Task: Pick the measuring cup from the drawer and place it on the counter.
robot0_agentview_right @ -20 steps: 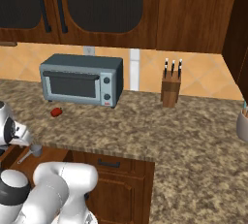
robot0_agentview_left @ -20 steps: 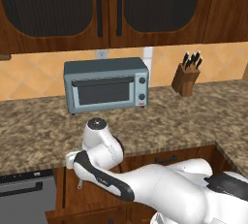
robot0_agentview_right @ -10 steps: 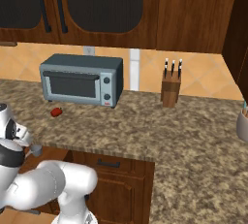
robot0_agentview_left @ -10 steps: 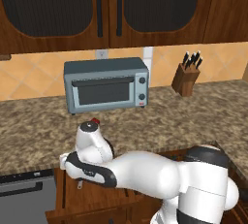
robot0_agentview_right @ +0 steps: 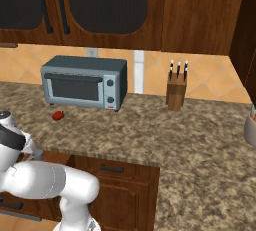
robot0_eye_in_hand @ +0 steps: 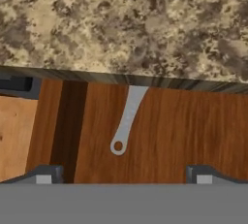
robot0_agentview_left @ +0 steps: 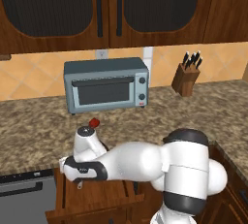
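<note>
In the hand view the measuring cup (robot0_eye_in_hand: pixel 127 119) lies on the wood bottom of the open drawer (robot0_eye_in_hand: pixel 193 126). Its thin grey handle, with a hole at the end, points toward me. Its bowl is hidden under the front edge of the granite counter (robot0_eye_in_hand: pixel 126 24). My gripper (robot0_eye_in_hand: pixel 123 178) hovers above the handle's end, open, with nothing between its fingertips (robot0_eye_in_hand: pixel 44 176). In the left base view the gripper (robot0_agentview_left: pixel 80 183) hangs over the drawer (robot0_agentview_left: pixel 104 198) just below the counter (robot0_agentview_left: pixel 43 136).
A grey toaster oven (robot0_agentview_left: pixel 106 85) stands at the back of the counter with a small red lump (robot0_agentview_left: pixel 94 122) in front of it. A knife block (robot0_agentview_left: pixel 186 77) is at the back right. A dark appliance (robot0_agentview_left: pixel 24 194) adjoins the drawer's left side. Closed drawer fronts (robot0_agentview_right: pixel 112 167) sit further right.
The arm's elbow has swung up and forward, and the hand has shifted slightly left and down over the drawer. The jaws have stayed open.
</note>
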